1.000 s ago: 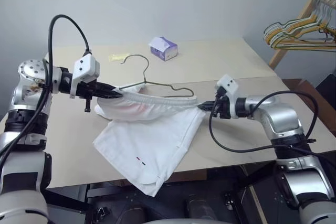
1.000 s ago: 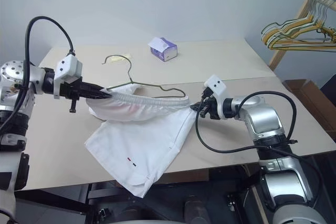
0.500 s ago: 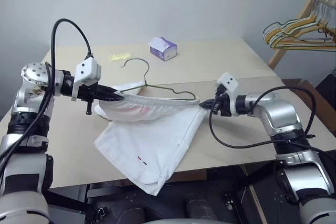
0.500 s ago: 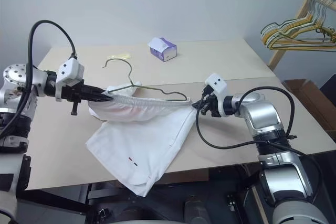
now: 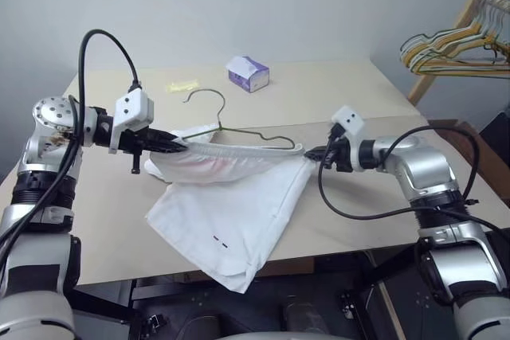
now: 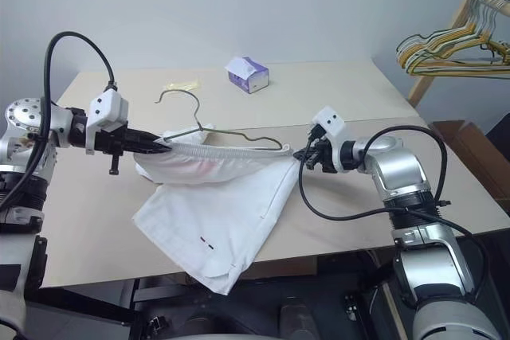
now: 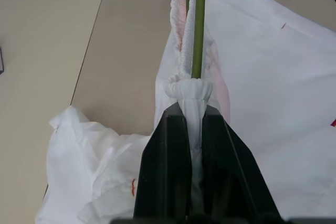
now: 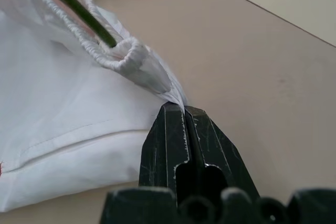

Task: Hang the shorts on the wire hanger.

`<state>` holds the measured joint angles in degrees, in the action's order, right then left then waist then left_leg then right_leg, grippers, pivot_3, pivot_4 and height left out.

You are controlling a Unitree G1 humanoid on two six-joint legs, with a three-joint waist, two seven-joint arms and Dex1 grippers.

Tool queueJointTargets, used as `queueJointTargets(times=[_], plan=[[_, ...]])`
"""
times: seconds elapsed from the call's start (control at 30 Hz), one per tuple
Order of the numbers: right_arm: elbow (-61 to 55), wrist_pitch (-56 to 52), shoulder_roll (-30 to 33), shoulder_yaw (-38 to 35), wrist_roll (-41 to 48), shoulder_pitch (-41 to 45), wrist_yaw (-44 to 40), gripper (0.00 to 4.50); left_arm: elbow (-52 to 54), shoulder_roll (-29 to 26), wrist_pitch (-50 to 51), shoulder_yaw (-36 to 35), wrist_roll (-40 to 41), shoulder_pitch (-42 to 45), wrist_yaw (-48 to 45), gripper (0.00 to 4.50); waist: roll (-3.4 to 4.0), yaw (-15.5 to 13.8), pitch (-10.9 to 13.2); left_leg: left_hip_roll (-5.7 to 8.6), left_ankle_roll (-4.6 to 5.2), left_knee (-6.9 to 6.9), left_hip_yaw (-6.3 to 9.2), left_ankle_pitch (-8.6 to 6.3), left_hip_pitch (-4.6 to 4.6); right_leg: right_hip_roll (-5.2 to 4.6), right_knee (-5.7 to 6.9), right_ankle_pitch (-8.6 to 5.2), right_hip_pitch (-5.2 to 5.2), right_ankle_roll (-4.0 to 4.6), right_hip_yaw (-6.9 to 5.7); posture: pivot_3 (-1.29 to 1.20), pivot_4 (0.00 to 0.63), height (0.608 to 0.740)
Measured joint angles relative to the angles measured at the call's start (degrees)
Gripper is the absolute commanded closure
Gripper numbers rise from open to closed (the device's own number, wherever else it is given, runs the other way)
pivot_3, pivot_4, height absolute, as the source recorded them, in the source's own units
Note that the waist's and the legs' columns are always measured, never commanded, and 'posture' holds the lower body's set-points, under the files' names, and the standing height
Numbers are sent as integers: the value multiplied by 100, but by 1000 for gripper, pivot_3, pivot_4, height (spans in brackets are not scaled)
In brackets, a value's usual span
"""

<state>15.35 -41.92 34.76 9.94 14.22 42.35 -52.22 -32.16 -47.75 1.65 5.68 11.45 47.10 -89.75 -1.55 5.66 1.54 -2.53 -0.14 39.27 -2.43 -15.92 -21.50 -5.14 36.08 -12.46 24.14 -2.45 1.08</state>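
Beige table [image 5: 351, 93], tissue box [image 5: 248, 73] + yellow scrap [image 5: 181, 85] at back, shorts [image 5: 231, 212] draped over front edge

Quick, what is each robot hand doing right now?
Left gripper: closed on the shorts waistband.
Right gripper: closed on the waistband's other end.

No text, label, brand, number or sign could be read anywhere. The small purple-and-white box [image 5: 248, 74] at the far side of the table bore a printed pattern, but no letters on it could be made out. The two dark dashes [image 5: 220, 238] on the shorts [image 5: 231, 220] were plain marks, not characters.
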Motion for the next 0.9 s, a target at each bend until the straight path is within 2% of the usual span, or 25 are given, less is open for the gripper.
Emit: queueJointTargets(times=[0.17, 0.33, 0.47, 0.63, 0.9], plan=[[102, 0, 2, 0, 0, 28, 10, 4462, 36, -66, -13, 10, -14, -11, -161, 4500, 0, 1, 0, 0, 0, 0, 0, 0, 0, 0, 0, 0, 0, 0, 0, -48, 0, 740], [-10, 2, 5, 0, 0, 54, 3, 4462, -44, -93, -33, 29, -269, -10, 207, 4500, 0, -5, 0, 0, 0, 0, 0, 0, 1, 0, 0, 0, 0, 0, 0, -44, 0, 740], [-385, 150, 150, 26, -16, 35, -46, 4462, -209, -65, -50, 80, -485, 27, 606, 4500, 0, -8, 0, 1, 0, 0, 1, 0, -1, -1, 2, 0, 0, 0, -1, -46, 0, 740], [-1102, 230, 388, 128, -153, 30, -107, 4462, -231, -50, -173, 108, -500, 35, 564, 4500, 0, -11, 0, 0, 0, 0, 1, 0, -2, -1, 1, 0, 3, 0, -1, -56, 0, 740], [-2158, -492, 517, 766, -404, 1169, -235, 4462, -98, 111, -126, 73, -434, 244, 616, 4500, 1, -2, 1, -1, 0, 0, -1, 0, -5, 0, 3, 0, 7, 0, -1, -72, 0, 740]])
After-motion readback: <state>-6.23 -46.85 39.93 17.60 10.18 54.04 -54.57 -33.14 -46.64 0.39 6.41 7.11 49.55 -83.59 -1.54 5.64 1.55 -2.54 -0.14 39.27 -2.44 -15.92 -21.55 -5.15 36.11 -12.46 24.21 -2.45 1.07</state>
